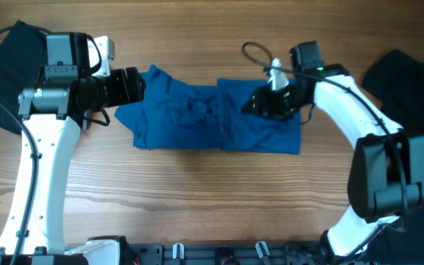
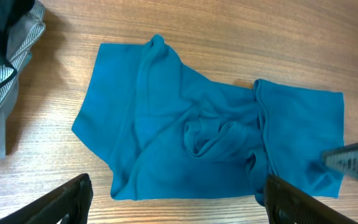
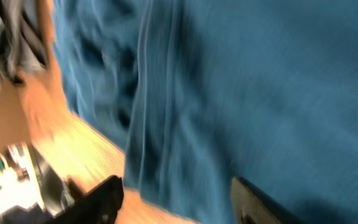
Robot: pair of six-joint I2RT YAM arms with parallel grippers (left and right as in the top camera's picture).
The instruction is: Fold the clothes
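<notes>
- On the wooden counter [image 1: 212, 191], a medium-blue polo shirt [image 1: 197, 118] lies at center, partly folded. Its middle is bunched into wrinkles, and its right portion is doubled over into a flatter panel.
- The left gripper [image 1: 132, 85] hangs at the shirt's left edge. The left wrist view shows its fingers [image 2: 64, 199] spread wide and holding nothing, with the shirt on the counter beyond them.
- The right gripper [image 1: 260, 103] sits low over the shirt's right half. In the blurred right wrist view its fingers [image 3: 101, 196] stand apart against blue fabric that fills most of the frame. Whether they touch the cloth cannot be told.
- A black garment [image 1: 6, 66] lies at the counter's left end behind the left arm, and a second black garment [image 1: 396, 73] at the right end.
- A grey striped garment [image 2: 5, 68] lies near the shirt's left side, apart from it.
</notes>
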